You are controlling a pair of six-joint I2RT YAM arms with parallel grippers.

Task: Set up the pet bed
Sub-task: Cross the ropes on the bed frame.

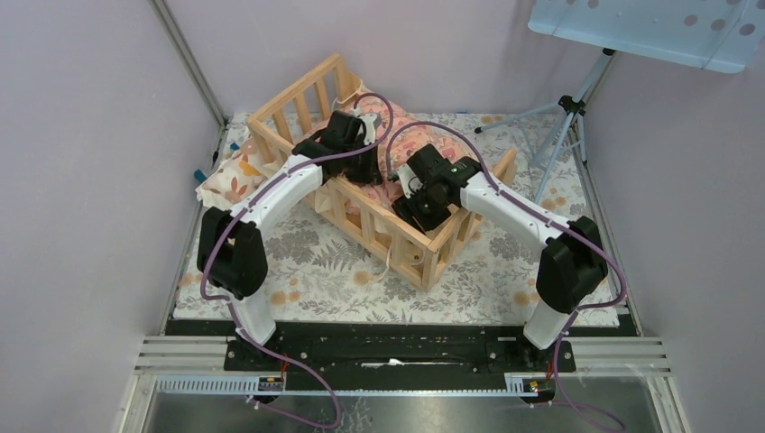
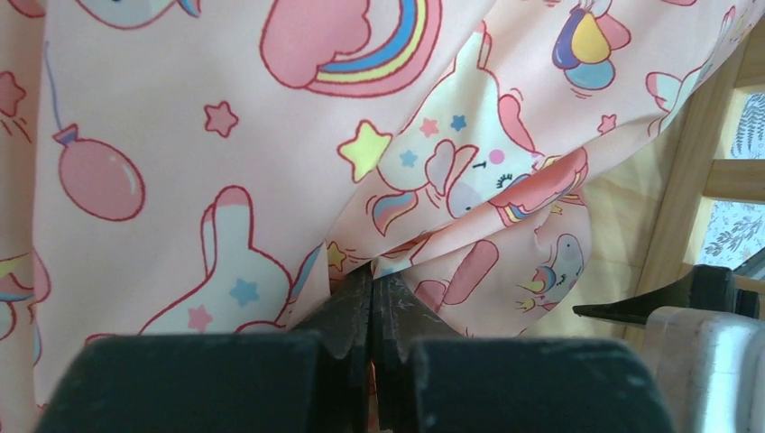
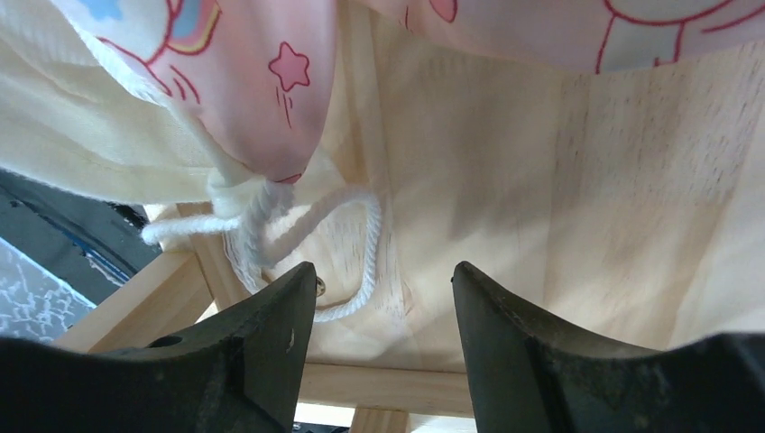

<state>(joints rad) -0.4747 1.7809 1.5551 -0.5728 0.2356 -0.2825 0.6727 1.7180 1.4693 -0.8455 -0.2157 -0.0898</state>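
Note:
The pet bed (image 1: 298,106), a light wooden frame with slatted rails, sits slantwise in the middle of the mat. A pink cushion (image 1: 424,135) printed with unicorns lies inside it. My left gripper (image 2: 372,275) reaches over the front rail and is shut on a fold of the cushion (image 2: 180,135). A rail of the pet bed (image 2: 686,171) shows at the right of that view. My right gripper (image 3: 383,275) hovers open over the bed's plank base (image 3: 541,162), nothing between its fingers. Just beyond them lie the cushion's corner (image 3: 262,72), its cream ruffle (image 3: 90,135) and a white cord (image 3: 352,234).
A small cream pillow with orange leaves (image 1: 235,171) lies on the floral mat (image 1: 316,262), left of the bed against the wall. A tripod (image 1: 564,117) stands at the back right under a pale blue panel (image 1: 649,27). Walls close off both sides.

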